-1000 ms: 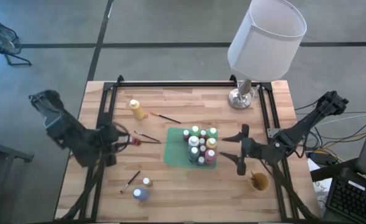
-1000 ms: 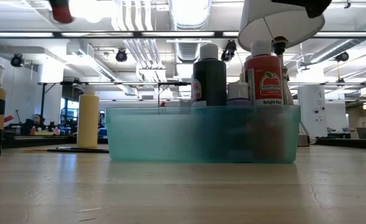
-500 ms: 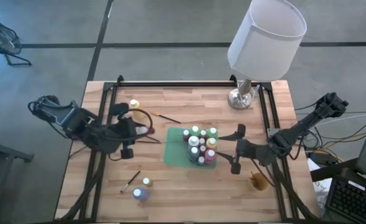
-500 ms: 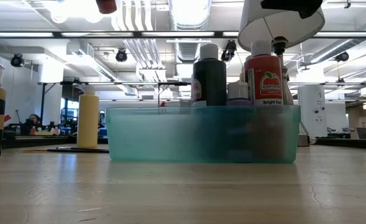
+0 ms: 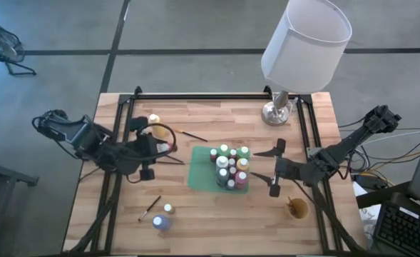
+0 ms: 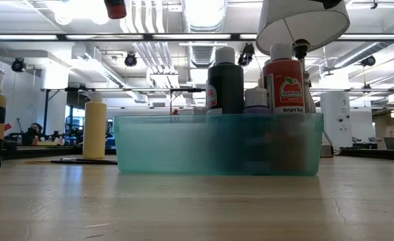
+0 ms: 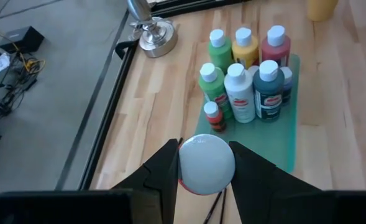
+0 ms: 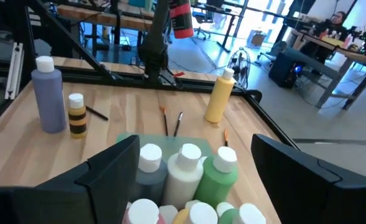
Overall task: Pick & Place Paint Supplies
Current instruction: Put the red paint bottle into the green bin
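My left gripper (image 7: pixel 202 167) holds what looks like a red bottle (image 8: pixel 181 17) left of centre; I'd carry it level over the mat (image 5: pixel 202 171) and lower it into a gap, right gripper (image 5: pixel 272 170) wide open alongside.

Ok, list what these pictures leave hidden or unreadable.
- Held red bottle: left wrist view shows only its pale cap between the left gripper's fingers; body hidden.
- Bottles in the green tray: low view, lower halves blurred behind the tray wall.
- Tan cup: high view, contents too small to tell.
- Lamp: low view, shade cut by top edge.
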You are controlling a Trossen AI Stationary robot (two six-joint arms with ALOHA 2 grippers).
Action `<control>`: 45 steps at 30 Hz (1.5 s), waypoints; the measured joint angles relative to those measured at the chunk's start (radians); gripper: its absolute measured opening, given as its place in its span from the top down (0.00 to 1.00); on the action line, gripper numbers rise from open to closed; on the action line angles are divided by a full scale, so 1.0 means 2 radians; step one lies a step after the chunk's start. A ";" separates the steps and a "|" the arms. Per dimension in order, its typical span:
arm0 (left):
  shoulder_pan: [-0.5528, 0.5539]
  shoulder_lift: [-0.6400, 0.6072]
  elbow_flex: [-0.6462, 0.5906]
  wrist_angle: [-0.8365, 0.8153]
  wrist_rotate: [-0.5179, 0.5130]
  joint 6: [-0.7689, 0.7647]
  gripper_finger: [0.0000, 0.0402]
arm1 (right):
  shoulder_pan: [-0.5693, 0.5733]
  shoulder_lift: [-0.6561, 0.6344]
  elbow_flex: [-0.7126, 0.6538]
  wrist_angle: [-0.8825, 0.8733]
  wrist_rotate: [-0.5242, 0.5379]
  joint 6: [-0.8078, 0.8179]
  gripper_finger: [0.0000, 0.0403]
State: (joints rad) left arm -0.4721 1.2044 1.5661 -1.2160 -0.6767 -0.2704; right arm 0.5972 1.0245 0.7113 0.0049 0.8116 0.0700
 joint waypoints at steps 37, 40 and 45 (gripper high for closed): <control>0.000 -0.006 0.001 -0.063 0.020 -0.037 0.70 | 0.000 0.006 0.000 0.000 0.000 0.003 0.20; 0.000 -0.006 0.001 -0.054 0.020 -0.033 0.70 | 0.000 0.006 0.000 0.000 0.000 0.003 0.23; 0.000 -0.006 0.000 -0.019 0.029 -0.008 0.70 | 0.000 0.006 0.000 0.001 0.000 0.003 0.27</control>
State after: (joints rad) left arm -0.4713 1.1931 1.5665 -1.2547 -0.6186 -0.2872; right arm 0.5972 1.0355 0.7105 0.0063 0.8118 0.0765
